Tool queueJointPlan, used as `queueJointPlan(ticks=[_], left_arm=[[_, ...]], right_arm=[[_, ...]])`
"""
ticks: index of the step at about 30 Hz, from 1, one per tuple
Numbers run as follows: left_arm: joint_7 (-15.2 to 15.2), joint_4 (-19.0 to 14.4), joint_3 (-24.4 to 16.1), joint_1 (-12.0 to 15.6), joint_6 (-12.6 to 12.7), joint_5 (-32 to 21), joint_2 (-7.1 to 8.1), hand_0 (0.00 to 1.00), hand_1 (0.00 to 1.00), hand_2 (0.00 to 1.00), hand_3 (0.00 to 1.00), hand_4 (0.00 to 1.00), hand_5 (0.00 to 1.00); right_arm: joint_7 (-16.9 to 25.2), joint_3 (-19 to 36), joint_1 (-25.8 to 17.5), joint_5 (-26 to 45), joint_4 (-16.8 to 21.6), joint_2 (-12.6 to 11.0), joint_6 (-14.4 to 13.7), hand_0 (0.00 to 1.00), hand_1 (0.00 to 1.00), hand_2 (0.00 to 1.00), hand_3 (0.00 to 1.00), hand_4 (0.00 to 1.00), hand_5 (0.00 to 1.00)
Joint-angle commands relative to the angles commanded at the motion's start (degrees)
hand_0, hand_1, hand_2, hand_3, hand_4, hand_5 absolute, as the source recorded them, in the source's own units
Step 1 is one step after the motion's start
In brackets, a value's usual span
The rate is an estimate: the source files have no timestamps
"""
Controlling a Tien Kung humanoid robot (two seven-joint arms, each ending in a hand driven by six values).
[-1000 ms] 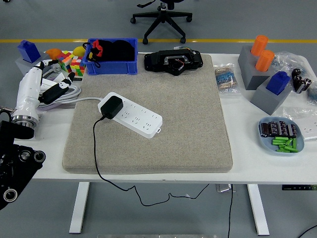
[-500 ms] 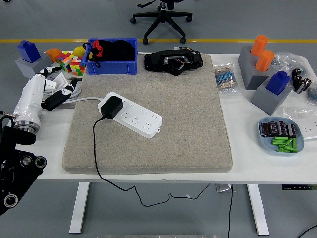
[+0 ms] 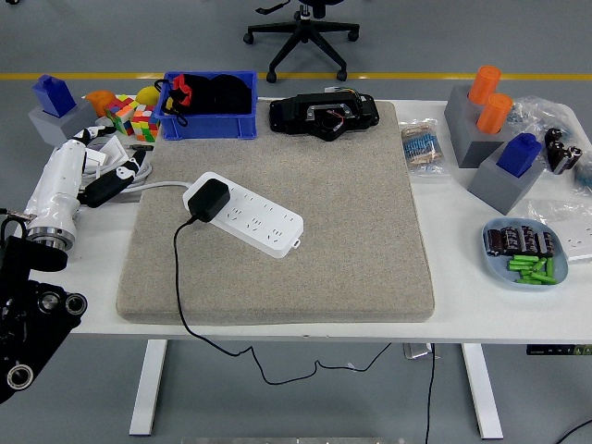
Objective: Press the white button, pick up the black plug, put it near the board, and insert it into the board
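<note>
Plainly, black plug [image 3: 207, 200] sits in board [image 3: 245, 214].

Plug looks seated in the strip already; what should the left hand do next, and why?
Probably nothing more than draw back to rest. The black plug already sits in the white power strip on the grey mat, and the left hand is off the mat's left edge, holding nothing. The right arm is out of view.

Single head view — camera sits high on the robot's side, facing forward and down over the worktop [image 3: 277, 319]. Near edge runs along the bottom; worktop's right side runs out of frame — floor and office chair [image 3: 302, 32] beyond.
</note>
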Motion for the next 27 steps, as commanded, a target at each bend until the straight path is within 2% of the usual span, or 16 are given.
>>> queueJointPlan(ticks=[13,27], left_arm=[[0.3,-0.3,0.4,-1.1,-0.2,0.1,0.26,0.959,0.938,0.863,0.789,0.816,0.65],[0.5,-0.6,0.2,-0.8,-0.3,0.0,0.51,0.964,0.939,0.864,0.789,0.816,0.649]], right_arm=[[0.3,0.5,0.1,0.0,0.0,-0.3,-0.1,0.643,0.617,0.607,0.608,0.889,0.529],[0.2,0.1,0.2,-0.1,0.0,-0.4,-0.1,0.645,0.617,0.608,0.608,0.879,0.521]])
